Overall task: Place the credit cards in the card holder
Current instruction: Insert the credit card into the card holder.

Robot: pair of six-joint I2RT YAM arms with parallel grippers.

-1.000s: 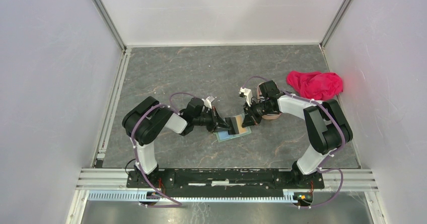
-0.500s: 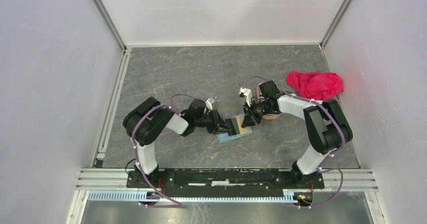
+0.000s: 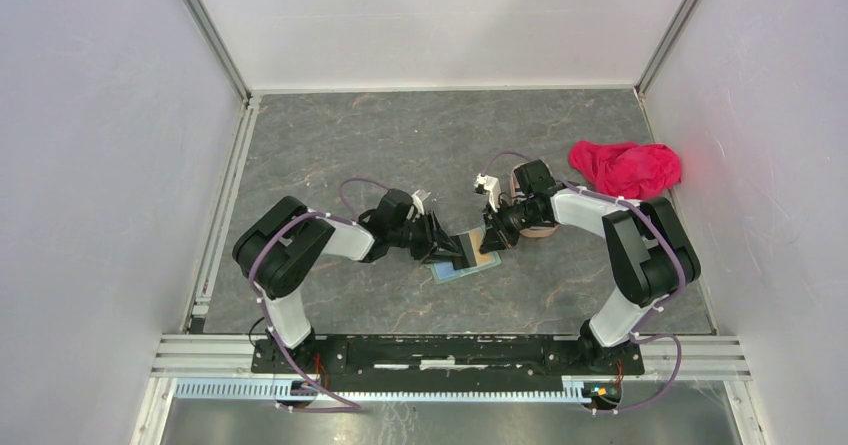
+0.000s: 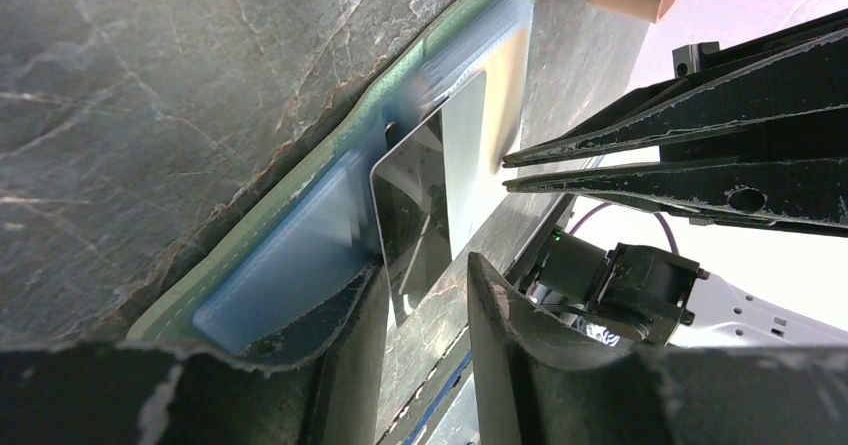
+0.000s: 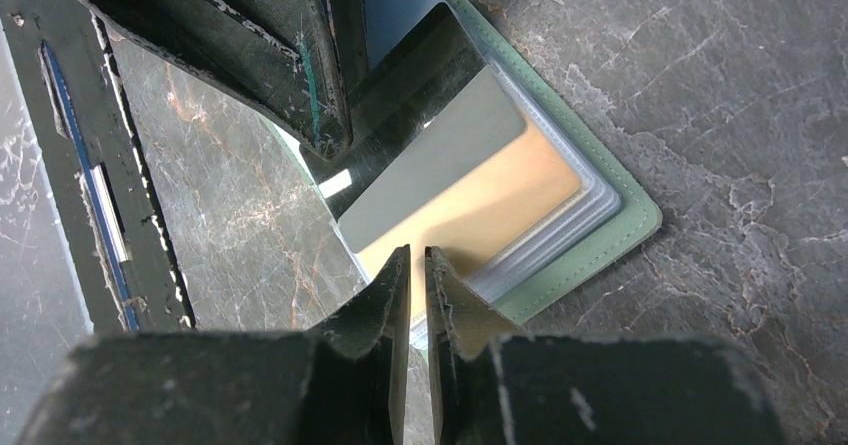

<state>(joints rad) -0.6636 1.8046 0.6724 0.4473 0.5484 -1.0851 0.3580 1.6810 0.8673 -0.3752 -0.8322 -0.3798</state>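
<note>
Though open, card holder (image 4: pixel 290 265) half-covered.

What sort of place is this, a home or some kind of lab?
Likely a robot test cell: white panel walls on aluminium framing, left arm and right arm bolted to a rail, grey stone-look table.

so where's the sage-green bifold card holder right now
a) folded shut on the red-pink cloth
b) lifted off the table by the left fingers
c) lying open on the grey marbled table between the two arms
c: the sage-green bifold card holder lies spread open on the grey marbled table, pale blue pockets facing up, with a black and grey card part-way into one pocket.
</note>
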